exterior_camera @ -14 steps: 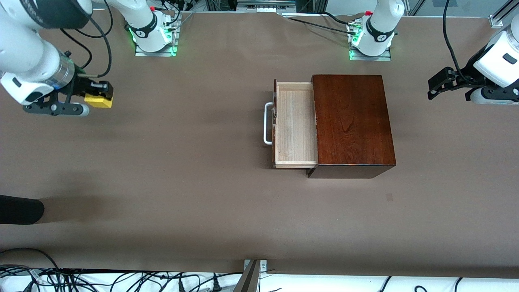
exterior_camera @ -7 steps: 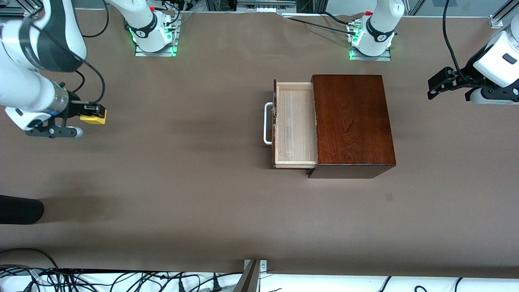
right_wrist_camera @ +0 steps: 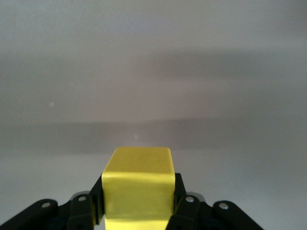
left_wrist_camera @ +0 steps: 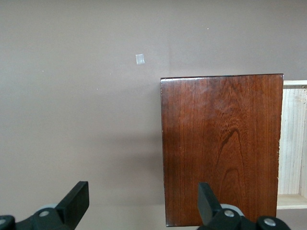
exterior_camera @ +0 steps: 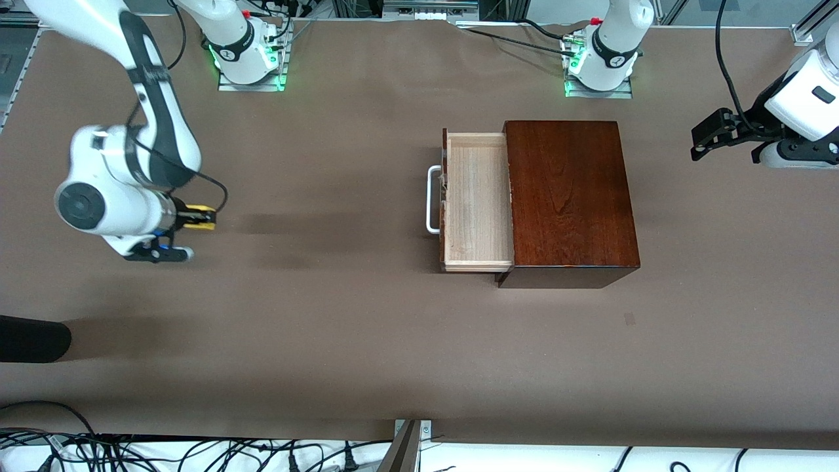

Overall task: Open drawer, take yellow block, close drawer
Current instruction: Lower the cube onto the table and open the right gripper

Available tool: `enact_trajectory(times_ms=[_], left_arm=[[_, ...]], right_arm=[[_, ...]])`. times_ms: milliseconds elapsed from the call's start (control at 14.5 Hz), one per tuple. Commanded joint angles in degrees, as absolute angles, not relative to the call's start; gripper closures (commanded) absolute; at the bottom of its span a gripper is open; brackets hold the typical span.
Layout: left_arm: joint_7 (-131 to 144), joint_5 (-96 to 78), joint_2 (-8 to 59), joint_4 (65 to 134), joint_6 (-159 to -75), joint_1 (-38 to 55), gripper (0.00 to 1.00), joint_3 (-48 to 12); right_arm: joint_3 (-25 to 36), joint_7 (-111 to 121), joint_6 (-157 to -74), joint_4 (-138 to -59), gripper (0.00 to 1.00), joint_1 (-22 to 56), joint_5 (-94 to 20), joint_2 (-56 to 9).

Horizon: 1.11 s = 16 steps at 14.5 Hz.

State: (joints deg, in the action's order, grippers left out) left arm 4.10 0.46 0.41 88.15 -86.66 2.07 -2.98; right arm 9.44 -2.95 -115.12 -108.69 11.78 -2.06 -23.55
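Right hand [exterior_camera: 196, 219] over counter [exterior_camera: 314, 328] toward right arm's end, fingers clamped on yellow block [exterior_camera: 200, 218], block clear of drawer. Drawer [exterior_camera: 477, 200] pulled out of dark wooden box [exterior_camera: 570, 196] mid-counter, white handle [exterior_camera: 431, 200] facing right arm's end. Left hand [exterior_camera: 704, 137] waits, fingers spread, empty, over left arm's end.

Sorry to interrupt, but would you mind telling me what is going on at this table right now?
The right gripper is shut on the yellow block, holding it low over the bare table toward the right arm's end. The drawer of the dark wooden box stands pulled out and looks empty, not yet closed. The left gripper waits open in the air at the left arm's end.
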Motion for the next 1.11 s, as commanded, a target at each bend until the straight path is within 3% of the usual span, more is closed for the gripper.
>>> enact_trajectory(times_ms=[0,484,554,692,761,1038], left_arm=[[3.69,-0.17,1.05,85.61,-86.04,1.76,0.0,-2.73],[3.86,-0.7,3.78,84.47,-85.78,2.72,0.0,-2.81],[4.39,-0.7,3.95,83.68,-85.69,3.51,0.0,-2.9],[10.25,-0.62,4.04,83.58,-85.08,7.02,0.0,-2.99],[13.07,-0.7,4.04,83.32,-84.38,8.42,0.0,-2.99],[22.64,-0.79,7.11,80.52,-83.94,16.15,0.0,-2.99]], right_arm=[[8.17,-3.16,-118.47,-107.84,1.0,10.28,-3.96,-26.54],[7.73,-4.04,-125.86,-107.84,0.97,10.2,-5.79,-31.46],[7.73,-4.13,-125.77,-107.84,0.8,10.2,-5.97,-31.46],[7.73,-5.26,-125.25,-107.75,0.05,10.2,-6.06,-30.85],[7.73,-5.62,-124.11,-107.75,0.0,10.2,-6.06,-30.07],[7.38,-5.63,-117.27,-106.62,0.0,10.2,-5.98,-25.07]])
